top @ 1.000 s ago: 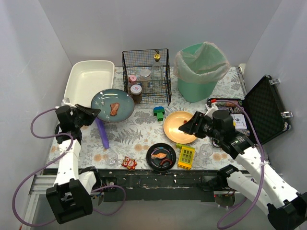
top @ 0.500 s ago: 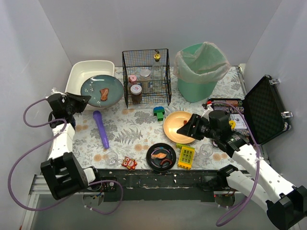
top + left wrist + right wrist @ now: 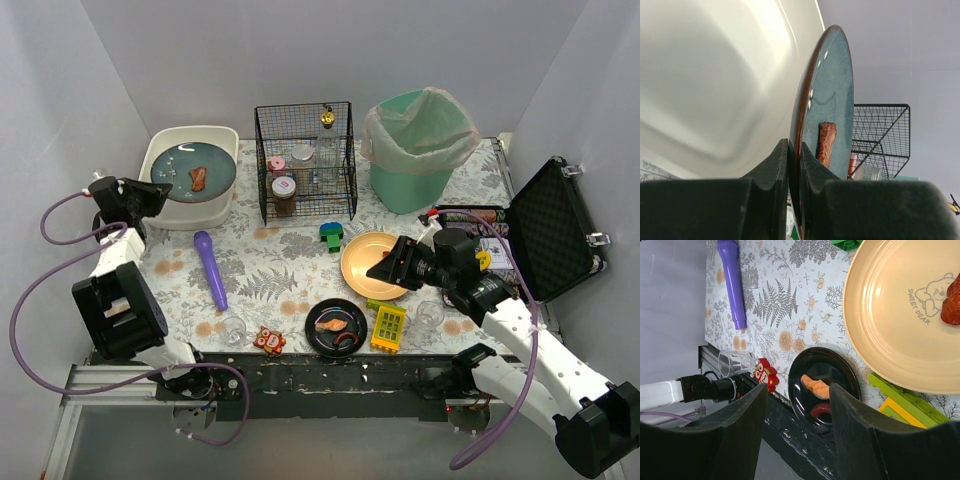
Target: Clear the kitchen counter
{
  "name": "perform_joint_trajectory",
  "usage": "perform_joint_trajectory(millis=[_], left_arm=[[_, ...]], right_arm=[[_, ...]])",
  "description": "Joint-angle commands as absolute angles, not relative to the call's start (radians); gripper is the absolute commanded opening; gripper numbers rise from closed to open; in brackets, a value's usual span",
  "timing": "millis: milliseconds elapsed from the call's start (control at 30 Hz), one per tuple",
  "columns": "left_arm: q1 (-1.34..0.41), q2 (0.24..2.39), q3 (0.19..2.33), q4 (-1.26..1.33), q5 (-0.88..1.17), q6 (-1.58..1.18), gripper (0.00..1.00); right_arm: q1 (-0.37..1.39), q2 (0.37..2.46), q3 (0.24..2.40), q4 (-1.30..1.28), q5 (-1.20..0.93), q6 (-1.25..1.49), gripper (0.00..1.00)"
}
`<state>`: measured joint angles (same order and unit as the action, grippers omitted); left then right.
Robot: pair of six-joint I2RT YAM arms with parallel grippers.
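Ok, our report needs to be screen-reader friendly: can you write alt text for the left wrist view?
The left gripper is shut on the rim of a blue-green plate carrying a reddish strip of food, with a white tub beside it and a black wire cage behind.

left gripper point(image 3: 150, 194) swung back, teal plate point(image 3: 198, 171) now over white tub point(image 3: 165, 209)
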<state>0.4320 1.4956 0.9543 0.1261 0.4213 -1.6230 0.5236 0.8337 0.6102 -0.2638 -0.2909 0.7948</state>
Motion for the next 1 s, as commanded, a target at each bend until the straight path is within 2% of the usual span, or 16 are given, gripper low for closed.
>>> perform_joint_trajectory(millis=[0,233,633,800,967], left_arm=[[0.436,1.509,1.054,0.301,0.482,-1.652,0.00],[0.436,1.483,1.089,0.284,0.529,-1.666,0.00],[0.419,1.259,1.202,0.045,0.594,-1.732,0.00],[0.269,1.233,1.328,-0.107,0.484,-1.692,0.00],[0.075,1.282,1.434,-0.115,0.384,-1.720,0.00]], right_arm=[[0.520,0.828,0.609,-0.222,-0.298,0.773,0.60],[0.520,0.822,0.604,-0.229,-0.298,0.782,0.59],[0.518,0.775,0.594,-0.301,-0.245,0.776,0.56],[0.518,0.755,0.589,-0.319,-0.236,0.782,0.55],[0.518,0.735,0.591,-0.339,-0.232,0.791,0.55]])
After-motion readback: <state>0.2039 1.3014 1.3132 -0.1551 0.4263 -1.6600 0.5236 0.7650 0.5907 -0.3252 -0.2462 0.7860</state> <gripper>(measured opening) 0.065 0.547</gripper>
